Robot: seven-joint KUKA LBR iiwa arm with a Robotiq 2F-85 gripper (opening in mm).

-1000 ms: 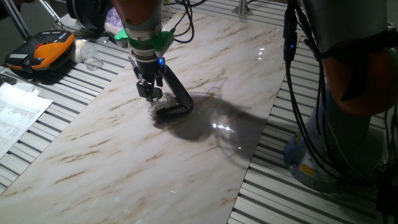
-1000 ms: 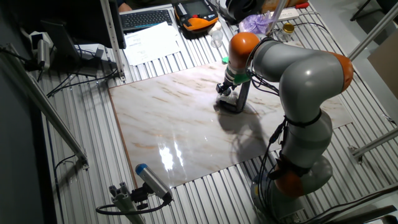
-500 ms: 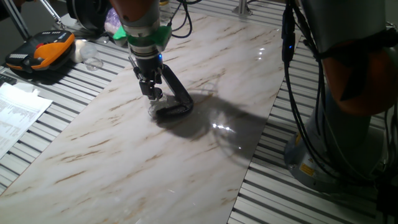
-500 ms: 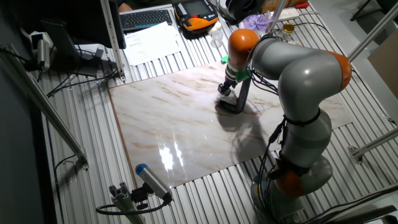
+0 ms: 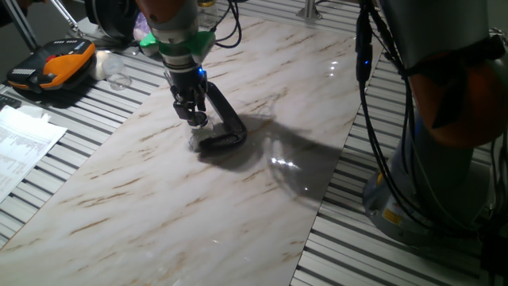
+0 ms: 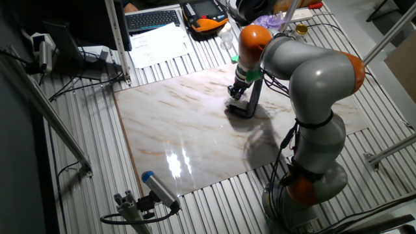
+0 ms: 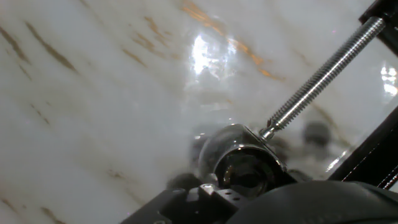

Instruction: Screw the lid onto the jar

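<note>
**Pincer low over the clamped jar at the upper middle of the table**

The marble-patterned table (image 5: 262, 159) fills most of one fixed view and the middle of the other, lying on a slatted metal bench (image 5: 71, 127); the grey and orange arm (image 6: 312, 78) bends in from the right of the other fixed view and reaches to the upper middle of the slab; a black C-clamp (image 5: 225, 127) stands there, its frame leaning up to the left in one fixed view, and in the hand view its threaded screw (image 7: 323, 71) runs down from the upper right corner; the pincer (image 5: 193, 120) hangs just above the clamp's lower jaw, and I cannot tell how far its fingers are parted or whether they hold anything, since they are dark and small in the fixed views and out of focus in the hand view; the jar (image 5: 196, 141) sits on the table directly below the pincer, beside the clamp's foot, only a pale glint; in the hand view the lid (image 7: 239, 155) shows as a shiny rounded cap in the lower middle, the screw's tip touching its upper right edge.
</note>
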